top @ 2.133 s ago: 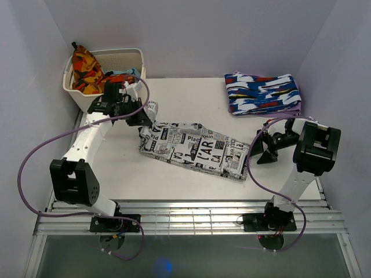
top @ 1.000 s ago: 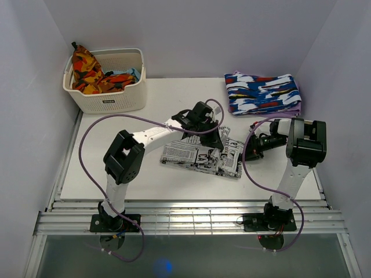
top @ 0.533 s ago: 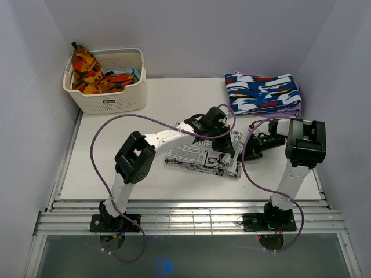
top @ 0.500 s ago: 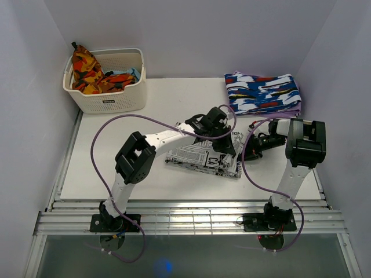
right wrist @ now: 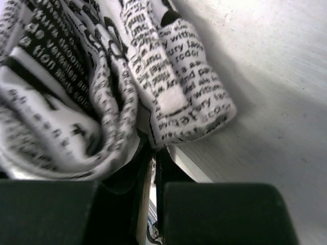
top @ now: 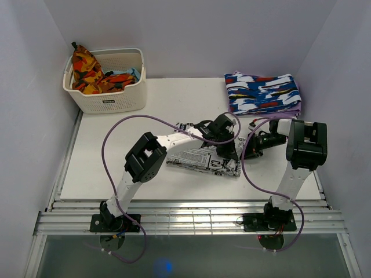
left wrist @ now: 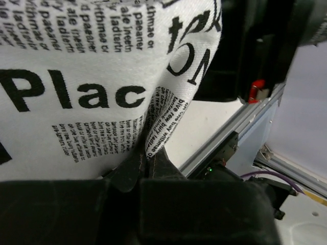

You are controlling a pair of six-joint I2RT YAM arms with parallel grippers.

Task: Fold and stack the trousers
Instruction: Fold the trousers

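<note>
**Both pincers clamped on the right end of the doubled trousers**

The left pincer (left wrist: 145,159) is closed on a raised fold of the trousers (left wrist: 76,76); the printed cloth runs down into a tight crease between its fingers. The right pincer (right wrist: 152,149) is closed too, with a hemmed edge of the same cloth drawn into the narrow slit between its fingers. In the overhead view the two pincers sit just beside each other at the right end of the bundle.

The trousers lie right of the middle of the tabletop (top: 116,156) as a short, layered strip, well apart from the folded garment (top: 264,92) at the far right corner and from the basket (top: 107,103) at the far left.

The cloth looks thin, light and limp: it bunches and sags wherever it is not held, so layers may slide apart if dragged. A hold on hems, seams or the thick folded edge, catching every layer, seems safest.

The left arm (top: 168,139) stretches far across to the right, elbow raised, wrist tipped down over the cloth. The right arm (top: 304,145) stands upright from its base, with its wrist turned left, low over the tabletop.
</note>
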